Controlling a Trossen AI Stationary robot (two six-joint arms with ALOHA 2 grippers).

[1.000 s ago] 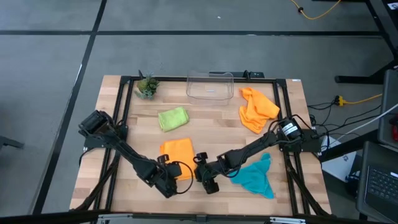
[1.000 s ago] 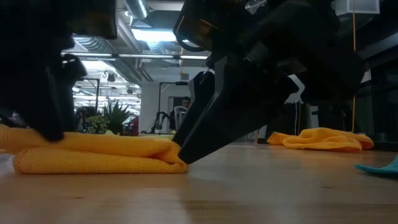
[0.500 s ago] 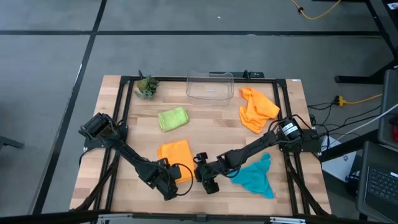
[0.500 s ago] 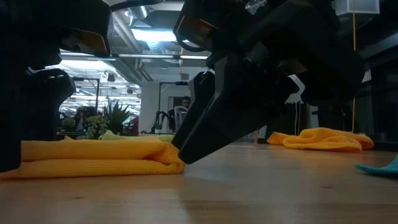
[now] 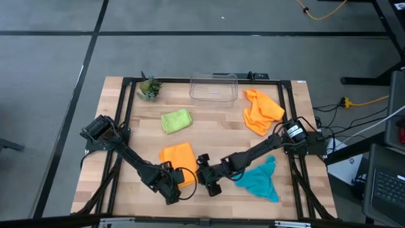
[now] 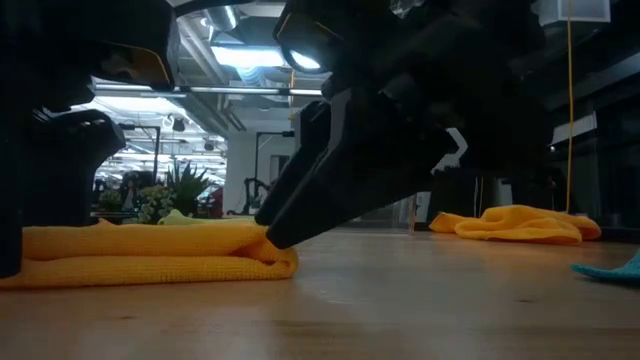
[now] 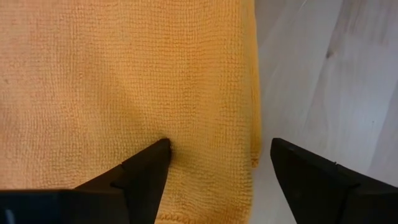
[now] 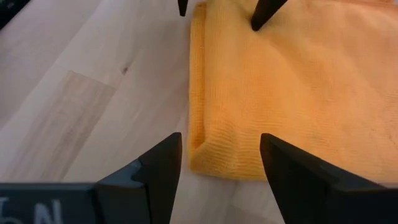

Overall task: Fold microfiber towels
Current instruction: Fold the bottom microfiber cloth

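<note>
Clear bin [image 5: 214, 88] w/ nothing inside.

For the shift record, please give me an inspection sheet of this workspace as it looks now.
Surface: wooden table with black frame.
Job's things: folded orange microfiber towel; folded lime green towel; crumpled orange towel; crumpled teal towel.
Clutter: clear plastic bin; small potted plant.
Grippers: left gripper and right gripper, fingers open at the folded orange towel's edges.
Cables: yellow cable on floor.
Surroundings: grey floor.
</note>
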